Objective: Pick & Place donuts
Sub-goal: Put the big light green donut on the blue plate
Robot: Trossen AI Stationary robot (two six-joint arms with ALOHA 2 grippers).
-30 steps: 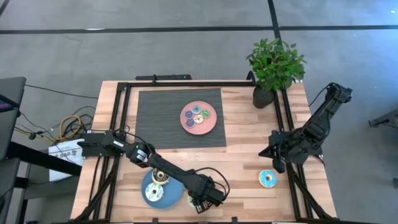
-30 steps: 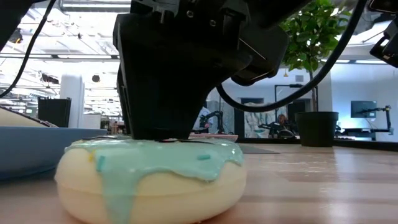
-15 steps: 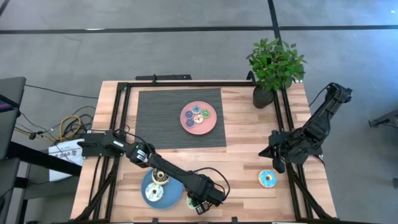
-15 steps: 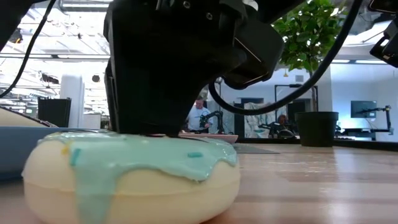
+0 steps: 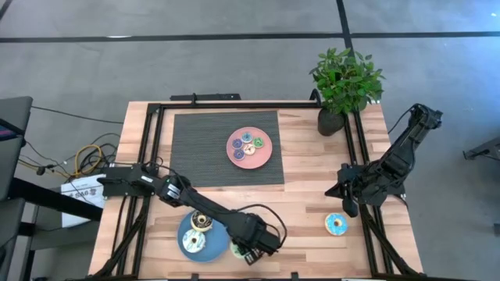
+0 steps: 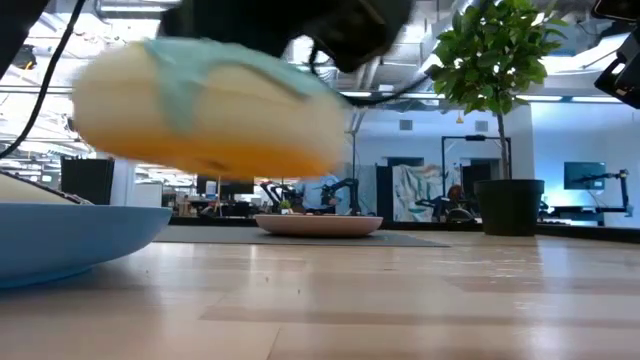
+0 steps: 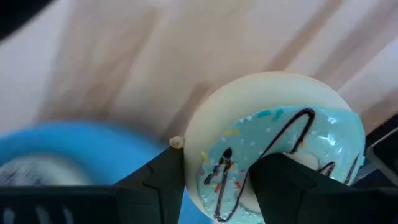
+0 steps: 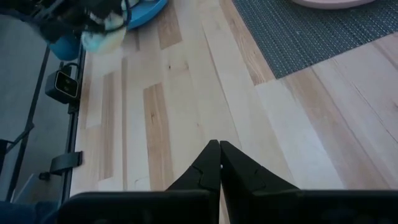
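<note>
— Where is the donut?
— We see the left gripper [image 7: 214,180] gripping a teal-iced donut [image 6: 205,105], lifted above the bench's front edge beside the blue plate [image 6: 70,240].
— And the right gripper [image 8: 219,163]?
— Closed, empty, near the right edge.

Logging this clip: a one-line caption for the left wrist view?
Left end effector holds a light-blue iced donut above the wooden table, beside the blue plate.
</note>
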